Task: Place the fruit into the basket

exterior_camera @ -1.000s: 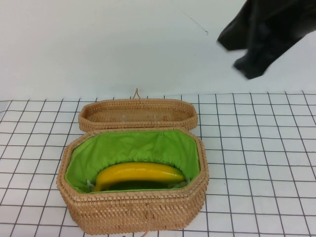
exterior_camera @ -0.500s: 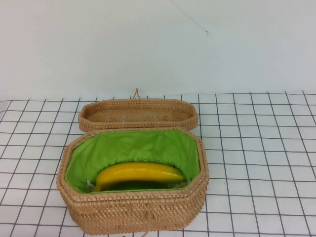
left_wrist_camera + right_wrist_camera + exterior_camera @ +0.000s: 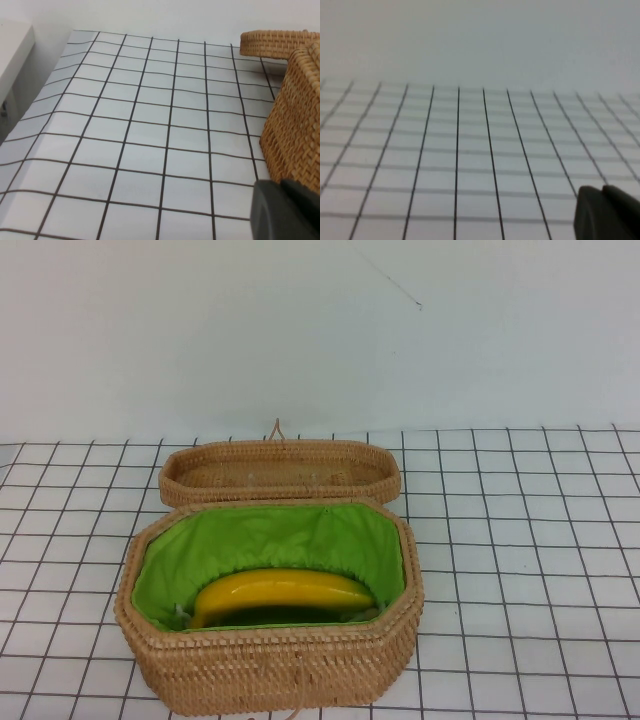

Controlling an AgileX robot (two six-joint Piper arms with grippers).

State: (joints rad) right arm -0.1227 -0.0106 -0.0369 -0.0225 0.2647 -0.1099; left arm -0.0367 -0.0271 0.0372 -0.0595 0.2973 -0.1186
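Two grippers show only as dark corner slivers in their own wrist views, so I cannot tell how either one stands. Left gripper (image 3: 285, 210) hangs high beside the basket (image 3: 270, 665) wall; right gripper (image 3: 605, 212) hangs over bare gridded surface (image 3: 520, 540). Inside the green lining lies the banana (image 3: 283, 594), along the near wall. The woven lid (image 3: 280, 472) lies open behind.

Rough woven wicker basket (image 3: 270, 670), matt green cloth lining (image 3: 270, 540); glossy smooth banana (image 3: 283, 594).
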